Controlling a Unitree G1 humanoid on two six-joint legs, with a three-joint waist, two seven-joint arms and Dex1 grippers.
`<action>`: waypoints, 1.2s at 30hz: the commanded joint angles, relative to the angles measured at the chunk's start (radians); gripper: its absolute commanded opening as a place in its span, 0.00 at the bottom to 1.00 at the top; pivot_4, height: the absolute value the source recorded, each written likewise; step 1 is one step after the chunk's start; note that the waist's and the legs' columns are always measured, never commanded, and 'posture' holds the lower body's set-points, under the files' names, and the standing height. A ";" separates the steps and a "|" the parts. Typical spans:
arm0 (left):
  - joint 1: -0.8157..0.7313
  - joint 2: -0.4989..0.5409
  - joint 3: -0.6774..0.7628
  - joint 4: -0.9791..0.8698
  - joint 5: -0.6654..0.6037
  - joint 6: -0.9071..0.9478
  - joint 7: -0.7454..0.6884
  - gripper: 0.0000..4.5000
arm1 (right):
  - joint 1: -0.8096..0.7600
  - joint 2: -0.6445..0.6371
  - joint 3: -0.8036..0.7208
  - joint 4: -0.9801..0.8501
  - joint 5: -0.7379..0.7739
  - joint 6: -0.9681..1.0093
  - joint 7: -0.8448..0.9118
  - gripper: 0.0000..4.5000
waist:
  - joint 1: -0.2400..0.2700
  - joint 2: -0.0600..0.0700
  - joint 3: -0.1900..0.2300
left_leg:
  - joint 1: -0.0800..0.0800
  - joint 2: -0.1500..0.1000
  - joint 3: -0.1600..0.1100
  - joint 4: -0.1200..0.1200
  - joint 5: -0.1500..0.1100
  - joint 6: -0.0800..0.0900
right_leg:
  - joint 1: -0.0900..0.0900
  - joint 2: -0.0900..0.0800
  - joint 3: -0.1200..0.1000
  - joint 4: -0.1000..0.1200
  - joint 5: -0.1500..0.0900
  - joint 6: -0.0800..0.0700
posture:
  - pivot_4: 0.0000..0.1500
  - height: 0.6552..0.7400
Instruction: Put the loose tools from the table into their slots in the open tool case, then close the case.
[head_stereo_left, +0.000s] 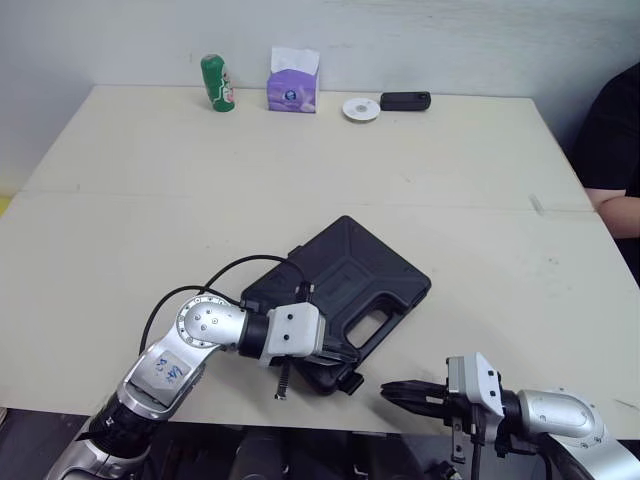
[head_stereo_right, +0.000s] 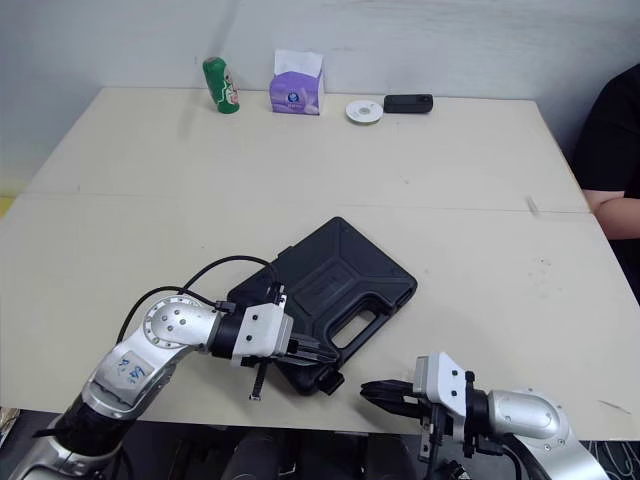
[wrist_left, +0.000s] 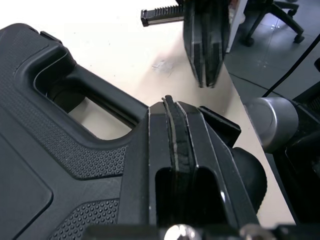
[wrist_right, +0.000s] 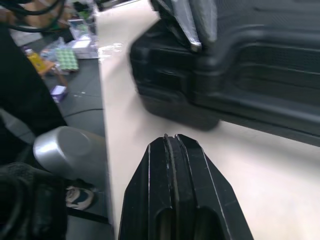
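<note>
The black tool case (head_stereo_left: 345, 275) lies closed and flat on the table, turned at an angle, with its handle cut-out (wrist_left: 97, 117) facing the front edge. My left gripper (head_stereo_left: 345, 358) is shut, its fingertips resting on the case's front rim beside the handle and next to a latch (wrist_left: 220, 125). A short way to the right of the case, my right gripper (head_stereo_left: 390, 388) is also shut with nothing in it. It hovers low over the table's front edge and points at the case's front corner (wrist_right: 170, 105).
Along the far edge stand a green can (head_stereo_left: 217, 83), a purple tissue pack (head_stereo_left: 293, 85), a white disc (head_stereo_left: 361, 109) and a small black device (head_stereo_left: 405, 101). A person's arm (head_stereo_left: 615, 205) rests at the table's right side. Both grippers are close to the front edge.
</note>
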 joint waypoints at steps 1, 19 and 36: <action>0.005 0.047 0.048 -0.019 -0.027 0.011 -0.015 0.00 | -0.016 -0.003 0.033 -0.042 0.027 0.021 0.006 0.01 | -0.002 0.000 0.000 | 0.000 0.000 0.000 0.000 0.000 0.000 | 0.000 0.000 0.000 0.000 0.000 0.000 | 1.00 1.00; 0.167 0.150 -0.073 -0.010 0.088 -0.024 0.018 0.00 | -0.103 0.063 0.194 0.023 -0.052 -0.017 -0.019 0.01 | -0.005 0.000 -0.006 | 0.003 0.001 0.001 0.002 0.000 -0.003 | 0.002 0.001 0.001 0.002 -0.001 -0.002 | 1.00 1.00; 0.192 0.156 -0.085 0.068 0.109 -0.091 0.033 0.00 | -0.185 0.118 0.221 0.067 -0.064 -0.028 -0.052 0.01 | -0.005 0.003 -0.025 | 0.007 0.003 0.001 0.002 -0.002 -0.002 | 0.003 0.003 0.002 0.006 -0.003 -0.005 | 1.00 1.00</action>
